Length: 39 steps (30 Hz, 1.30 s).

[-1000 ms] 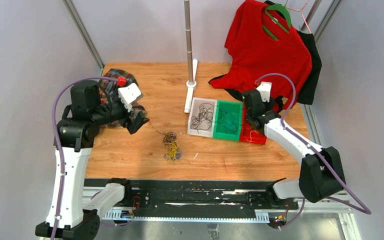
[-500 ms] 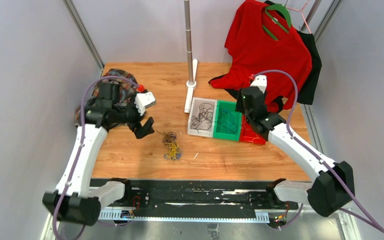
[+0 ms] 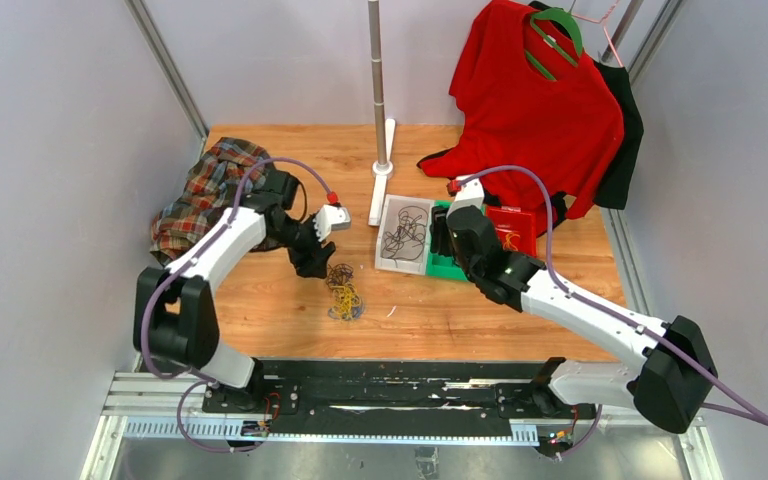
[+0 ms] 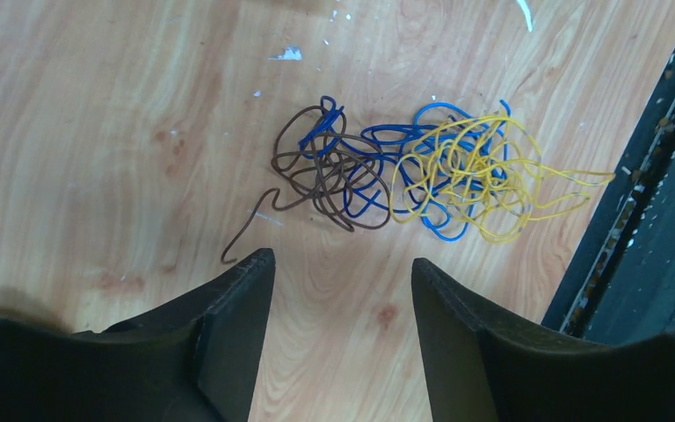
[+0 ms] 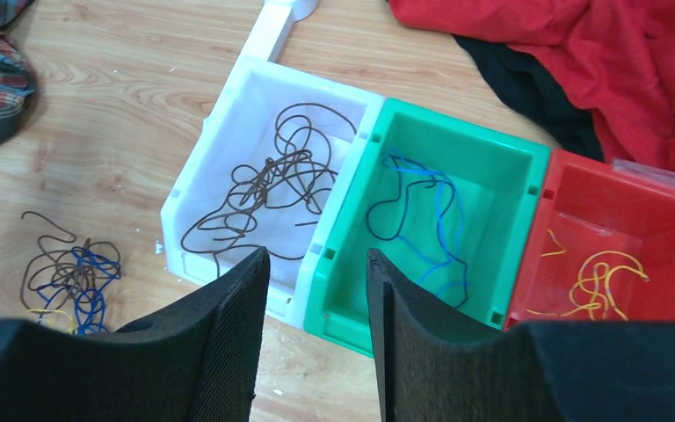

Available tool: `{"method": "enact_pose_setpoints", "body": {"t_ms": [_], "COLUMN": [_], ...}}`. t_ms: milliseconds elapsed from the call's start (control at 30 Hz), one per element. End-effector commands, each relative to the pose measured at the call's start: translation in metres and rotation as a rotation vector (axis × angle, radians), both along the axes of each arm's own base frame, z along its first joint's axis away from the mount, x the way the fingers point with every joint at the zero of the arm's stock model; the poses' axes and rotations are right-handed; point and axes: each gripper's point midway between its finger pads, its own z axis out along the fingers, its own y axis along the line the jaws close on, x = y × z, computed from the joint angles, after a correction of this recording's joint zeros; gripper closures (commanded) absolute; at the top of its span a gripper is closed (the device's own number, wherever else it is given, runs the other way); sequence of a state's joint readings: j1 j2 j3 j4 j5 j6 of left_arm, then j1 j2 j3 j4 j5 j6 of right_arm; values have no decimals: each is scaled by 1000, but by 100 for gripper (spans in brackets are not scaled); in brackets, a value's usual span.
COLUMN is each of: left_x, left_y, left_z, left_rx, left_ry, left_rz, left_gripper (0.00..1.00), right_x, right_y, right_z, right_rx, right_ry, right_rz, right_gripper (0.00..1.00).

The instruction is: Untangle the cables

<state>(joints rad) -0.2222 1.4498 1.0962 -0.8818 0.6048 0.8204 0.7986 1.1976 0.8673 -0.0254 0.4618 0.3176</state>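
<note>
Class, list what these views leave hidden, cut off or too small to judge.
- Top view: the right arm covers most of the green bin.
- Right wrist view: the right gripper hides part of the tangle; the frame edge cuts the red bin.
- Top view: crossings in the tangle are too small.

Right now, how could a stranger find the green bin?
On the wooden table, three bins stand side by side near the pole's base. The green bin is the middle one, between a white bin and a red bin, holding blue cables.
</note>
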Motion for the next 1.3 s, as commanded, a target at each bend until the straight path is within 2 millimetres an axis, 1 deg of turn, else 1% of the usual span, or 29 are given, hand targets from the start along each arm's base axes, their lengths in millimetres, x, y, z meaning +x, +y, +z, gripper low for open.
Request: {"method": "enact_pose_setpoints", "body": {"t_ms": [0,133,333,400,467,633,733,800,867,900,1000,1033,1133,1267], "left_x": [10,17,26,27,27,29,33,35,36,36,34,32,25,15], "left_y": [-12,-22,-33,-35,-36,-39,-38,-38,-36,-35,-30,-29,-27,-23], "left_z": [-20,-35,-36,-39,-42,-45,-46,-46,-46,-45,-39,-36,-23,5], "left_rx": [9,1,-22,-19,-19,-9,3,12,21,28,45,47,39,28], "left_ry": [-2,45,51,57,67,56,38,30,26,22,-8,-18,-38,-73], "left_rz": [-113,-130,-144,-145,-141,-139,-129,-122,-116,-111,-105,-107,-96,-90], "left_gripper": [40,42,45,48,50,51,57,66,76,84,97,99,99,99], "right_x": [-4,-9,-11,-11,-12,-13,-13,-14,-14,-14,-13,-13,-13,-16], "right_y": [15,26,33,34,35,38,40,43,45,45,48,49,53,59], "right_z": [12,16,14,13,13,12,13,14,15,15,19,21,25,32], "right_rx": [79,119,133,133,136,139,146,152,157,158,169,171,181,186], "right_ry": [-62,-78,-71,-70,-70,-68,-70,-70,-70,-71,-84,-87,-95,-109], "right_rz": [35,88,112,115,119,136,143,156,163,166,178,179,198,224], "right_gripper": [56,59,67,69,71,72,76,77,80,81,83,83,83,83]}}
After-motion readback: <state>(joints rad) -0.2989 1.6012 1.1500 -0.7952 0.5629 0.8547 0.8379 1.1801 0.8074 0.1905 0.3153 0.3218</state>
